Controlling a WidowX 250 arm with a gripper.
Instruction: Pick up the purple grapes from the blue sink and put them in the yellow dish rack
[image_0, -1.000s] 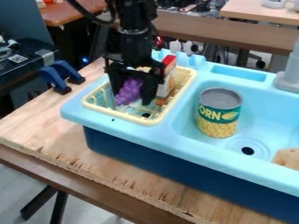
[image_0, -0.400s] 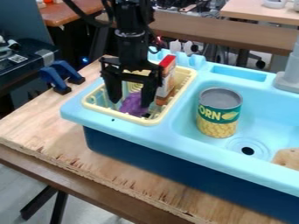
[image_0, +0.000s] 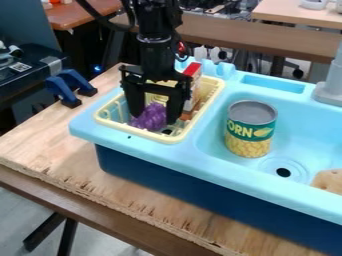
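So the black gripper (image_0: 155, 116) is pointing down into the pale yellow basket (image_0: 141, 134), fingers spread, one on each side of the bumpy purple grapes (image_0: 152, 117). Can't tell if either finger is actually touching them. The grapes are sitting low in the basket, near its front rim. Right by the gripper there's a red-topped box (image_0: 193, 69) standing in the same basket. The basket's set into one end of the blue toy sink (image_0: 280, 189), and over in the basin is a corn can (image_0: 251, 129), upright near the drain (image_0: 283, 172). Past that there's a tan lump (image_0: 330, 180) at the view's edge, plus a gray faucet (image_0: 332, 82). It's all on a plywood top (image_0: 40, 145), with blue clamps (image_0: 62, 91) behind the basket's end.
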